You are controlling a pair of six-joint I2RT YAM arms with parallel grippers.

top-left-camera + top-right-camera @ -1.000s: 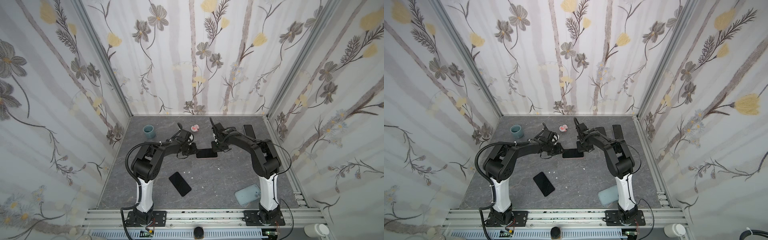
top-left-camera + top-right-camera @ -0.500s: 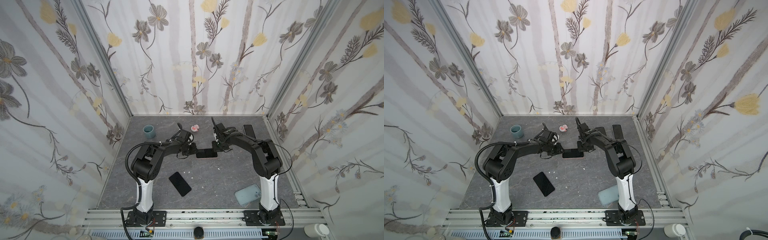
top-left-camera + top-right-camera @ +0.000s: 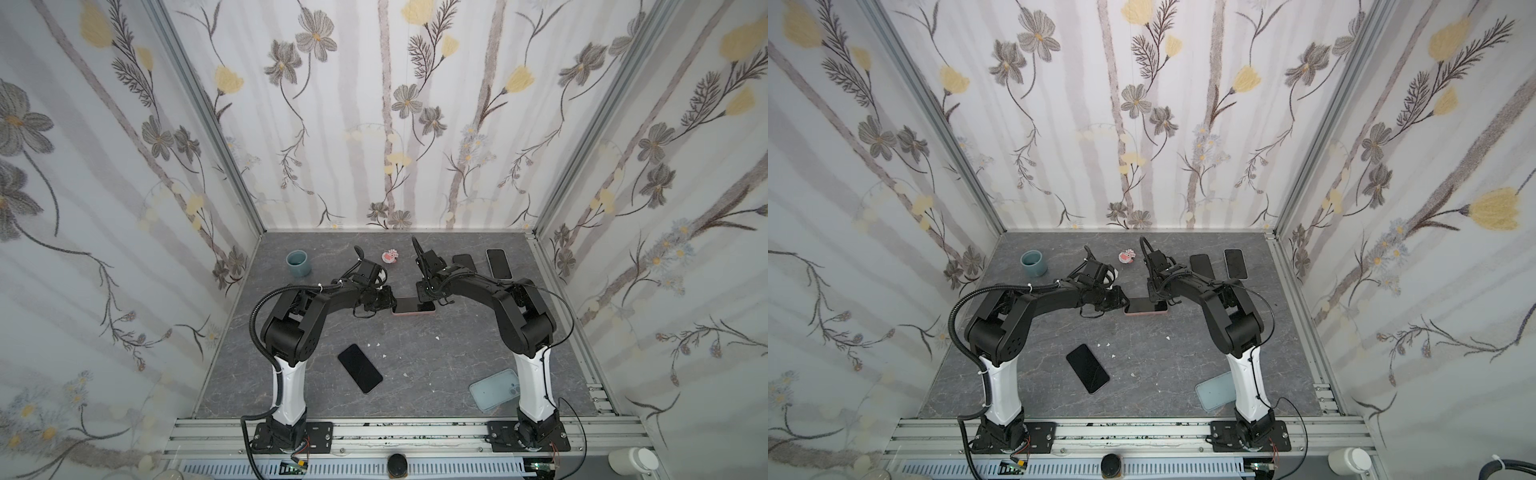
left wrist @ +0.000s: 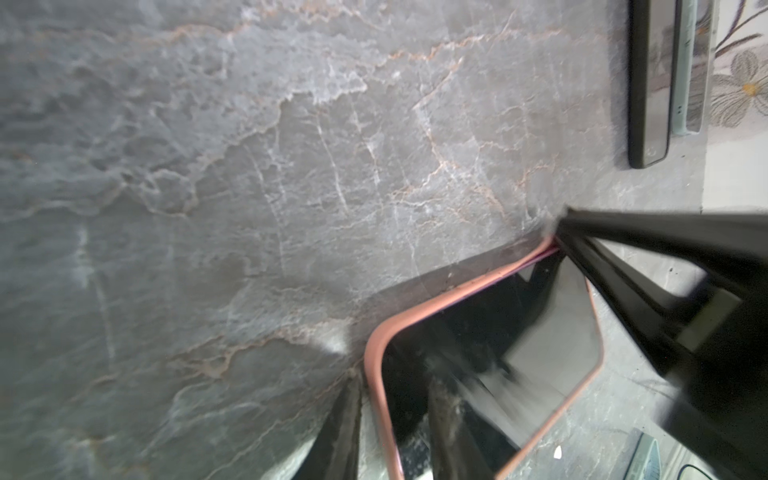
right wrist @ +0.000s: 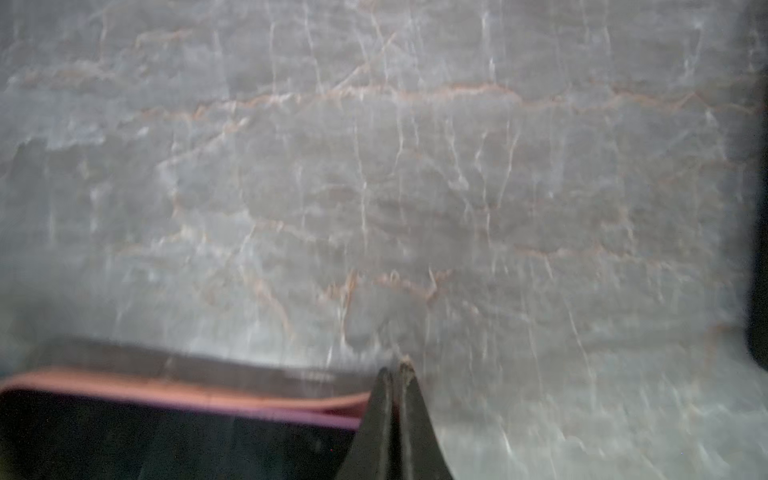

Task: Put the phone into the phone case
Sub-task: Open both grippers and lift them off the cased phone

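One glossy black phone (image 3: 413,305) lies in rubbery pink phone case (image 4: 374,374), centre of veined grey stone bench (image 3: 415,357). Left jaws apart astride rounded end rim, grip unclear. Right jaws closed, wedge tip at case corner.

Both top views: mounted high at the front, looking down and toward the back wall (image 3: 386,124), whole surface (image 3: 415,361) covered, nearly identical framing. Wrist cameras: each very close to the surface, both catching the pink phone case (image 4: 376,353) rim; right wrist view blurred.
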